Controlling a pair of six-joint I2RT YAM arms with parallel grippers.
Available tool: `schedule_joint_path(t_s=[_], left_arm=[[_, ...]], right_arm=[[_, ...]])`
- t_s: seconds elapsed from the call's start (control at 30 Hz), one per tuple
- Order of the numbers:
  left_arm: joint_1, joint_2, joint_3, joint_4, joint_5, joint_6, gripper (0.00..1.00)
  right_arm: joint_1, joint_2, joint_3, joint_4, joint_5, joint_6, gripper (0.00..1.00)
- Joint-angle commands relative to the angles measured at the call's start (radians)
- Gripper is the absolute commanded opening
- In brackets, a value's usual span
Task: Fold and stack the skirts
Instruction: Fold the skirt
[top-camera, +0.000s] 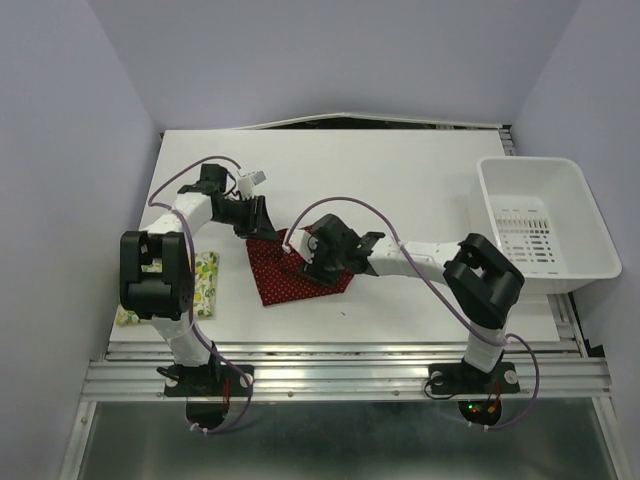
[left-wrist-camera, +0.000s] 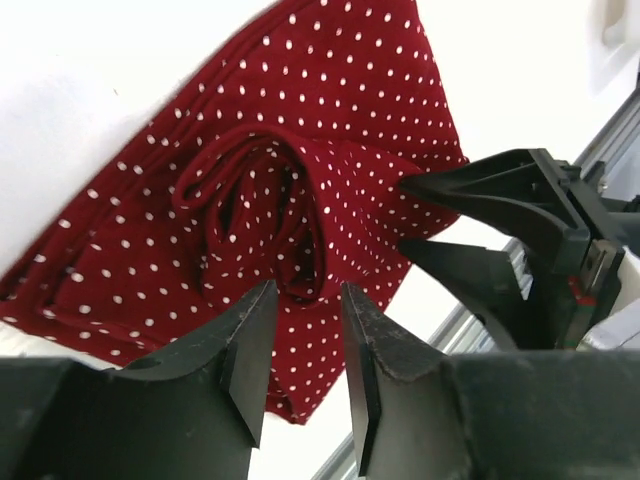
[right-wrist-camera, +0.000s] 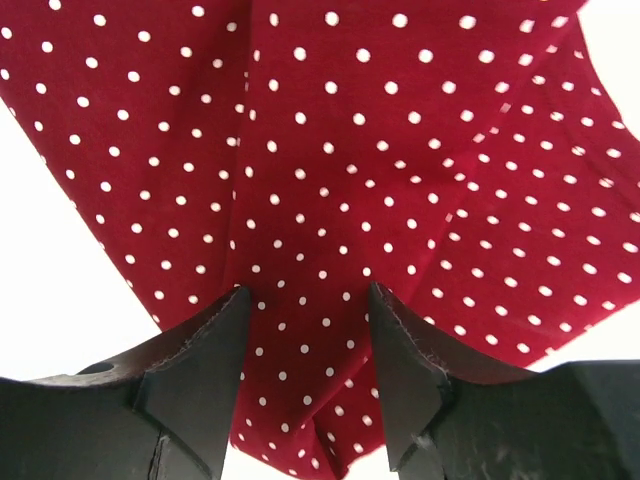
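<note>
Left tool (left-wrist-camera: 305, 300): fingers a little apart, poised at a rumpled bunch in the red skirt (left-wrist-camera: 300, 120); whether they pinched the cloth could not be told.
Right tool (right-wrist-camera: 307, 300): fingers spread, with a strip of the same skirt running between them, at the side nearer the bin (top-camera: 590, 230).
Red skirt: lay on the table (top-camera: 400, 180), left of centre, loosely doubled and creased in the middle.
Lemon skirt (top-camera: 205, 280): lay flat by the near left corner, apart from the red one and partly under the left arm.
Risk, tools: they worked close together over one small cloth, so a sideways move by either probably risked a knock.
Risk, cloth: closing on the bunch would likely lock the crease into the fold, and a one-sided pull could drag the skirt askew.
Risk, arm: the left elbow could brush the lemon skirt toward the edge.
Room: bare table lay beyond and to the right; the near edge and left wall were close.
</note>
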Motion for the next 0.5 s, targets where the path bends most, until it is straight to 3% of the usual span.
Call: schedule_joint_path(t_s=[0.0, 0.2, 0.47], left_arm=[[0.002, -0.018, -0.064, 0.07, 0.028, -0.08, 0.43], [0.002, 0.028, -0.082, 0.13, 0.005, -0.093, 0.45], [0.002, 0.127, -0.065, 0.14, -0.062, -0.091, 0.37]], right_arm=[[0.031, 0.003, 0.007, 0.067, 0.016, -0.018, 0.58], [0.04, -0.006, 0.004, 0.064, 0.018, -0.009, 0.63], [0.059, -0.023, -0.007, 0.061, 0.03, -0.021, 0.62]])
